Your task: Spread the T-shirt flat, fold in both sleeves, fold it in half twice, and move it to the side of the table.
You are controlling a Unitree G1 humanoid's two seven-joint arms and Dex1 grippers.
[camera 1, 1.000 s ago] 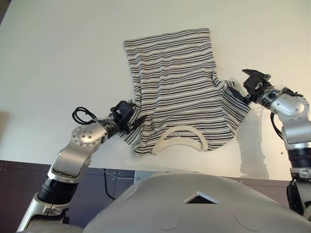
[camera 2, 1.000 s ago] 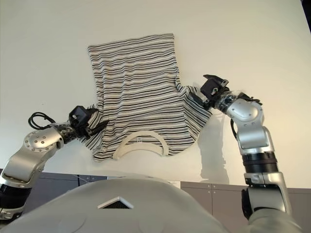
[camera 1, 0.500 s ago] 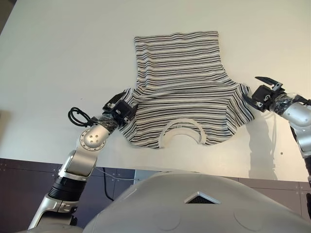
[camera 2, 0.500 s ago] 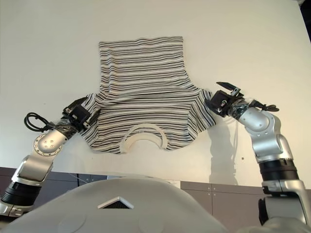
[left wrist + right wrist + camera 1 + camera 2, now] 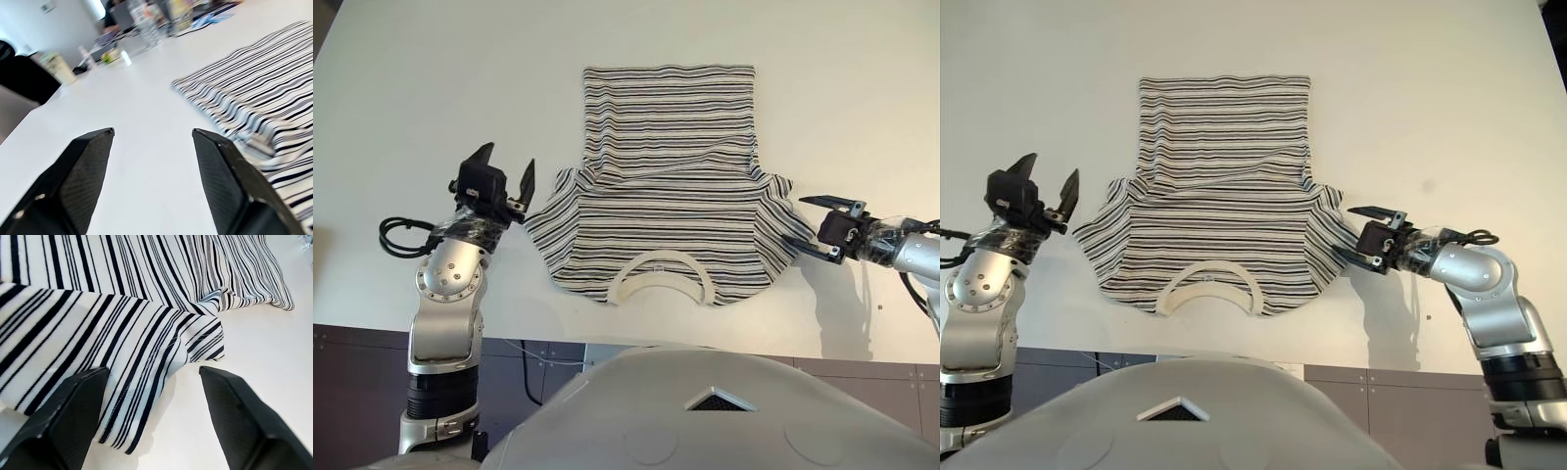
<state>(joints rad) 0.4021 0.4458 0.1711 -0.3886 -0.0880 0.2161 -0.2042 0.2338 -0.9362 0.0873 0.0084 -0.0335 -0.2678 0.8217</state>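
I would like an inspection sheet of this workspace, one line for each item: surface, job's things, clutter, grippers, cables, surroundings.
Surface: white table, bare around the shirt.
Job's things: striped T-shirt lies spread, collar toward the robot, both sleeves out, nothing folded; small creases at the armpits.
Clutter: bottles and small items at the table's far end.
Grippers: left gripper open, raised beside the left sleeve, apart from it. Right gripper open, at the edge of the right sleeve; contact cannot be told.
Cables: black cable loops at the left wrist.
Surroundings: bottles and small items on the table's far end, blurred.
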